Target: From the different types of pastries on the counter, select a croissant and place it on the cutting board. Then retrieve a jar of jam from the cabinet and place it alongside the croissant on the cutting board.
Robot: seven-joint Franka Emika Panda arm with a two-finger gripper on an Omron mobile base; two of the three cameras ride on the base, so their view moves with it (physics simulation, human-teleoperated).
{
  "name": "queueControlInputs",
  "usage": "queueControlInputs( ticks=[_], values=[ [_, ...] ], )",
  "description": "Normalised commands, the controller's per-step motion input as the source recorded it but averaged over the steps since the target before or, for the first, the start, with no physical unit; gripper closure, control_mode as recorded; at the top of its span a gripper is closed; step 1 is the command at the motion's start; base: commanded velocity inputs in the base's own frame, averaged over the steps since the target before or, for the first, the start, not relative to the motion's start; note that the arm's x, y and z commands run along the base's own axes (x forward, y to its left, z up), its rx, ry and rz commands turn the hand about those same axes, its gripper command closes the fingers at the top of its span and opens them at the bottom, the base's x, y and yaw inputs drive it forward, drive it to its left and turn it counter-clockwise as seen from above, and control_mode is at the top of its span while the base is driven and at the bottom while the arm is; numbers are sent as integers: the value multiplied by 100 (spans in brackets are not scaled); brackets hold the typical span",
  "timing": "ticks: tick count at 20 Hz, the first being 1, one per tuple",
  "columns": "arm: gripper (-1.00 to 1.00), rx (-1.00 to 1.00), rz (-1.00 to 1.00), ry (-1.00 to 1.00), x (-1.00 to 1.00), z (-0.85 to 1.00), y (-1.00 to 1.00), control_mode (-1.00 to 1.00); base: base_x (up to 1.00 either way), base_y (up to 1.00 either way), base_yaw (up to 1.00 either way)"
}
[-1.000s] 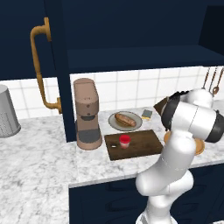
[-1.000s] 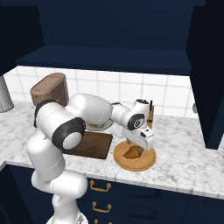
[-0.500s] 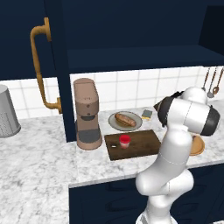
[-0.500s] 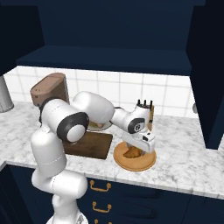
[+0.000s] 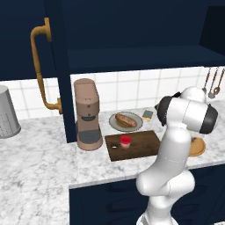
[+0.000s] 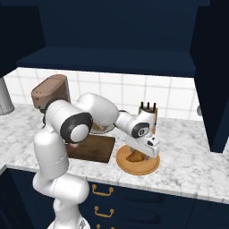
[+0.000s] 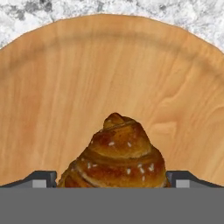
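Observation:
The golden-brown croissant [image 7: 118, 153] lies on a round tan wooden plate [image 7: 52, 96], to the right of the dark cutting board [image 6: 96, 150]. My gripper [image 7: 113, 179] is low over the plate [image 6: 147, 167], open, with one fingertip [image 7: 43, 179] on each side of the croissant [image 6: 133, 156]. The red-lidded jar of jam [image 5: 125, 141] stands on the cutting board [image 5: 143, 147]. A longer brown pastry [image 5: 125, 120] rests on a grey plate behind the board. The navy cabinet door [image 5: 59, 70] hangs open, its brass handle [image 5: 40, 66] facing out.
A brown coffee machine [image 5: 88, 114] stands left of the board. A knife block [image 6: 147, 114] sits behind the round plate. A grey canister [image 5: 6, 112] is at the far left. Utensils [image 5: 212, 83] hang on the back wall at right.
The hand has come down onto the round plate, bringing the open fingers to either side of the croissant. The upper arm has swung slightly. The jar and board have not moved.

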Motion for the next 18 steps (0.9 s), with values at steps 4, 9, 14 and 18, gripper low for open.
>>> queueControlInputs(
  ticks=[4, 9, 14, 18],
  values=[
    [100, 2, 1, 0, 0, 32, 0, -100, 0, 0, 0],
    [100, 6, 10, 5, 20, 28, 10, -100, 0, 0, 0],
    [100, 3, 15, 3, 47, 13, 57, -100, 0, 0, 0],
    [100, 2, 14, 6, 28, 7, 61, -100, 0, 0, 0]
  ],
)
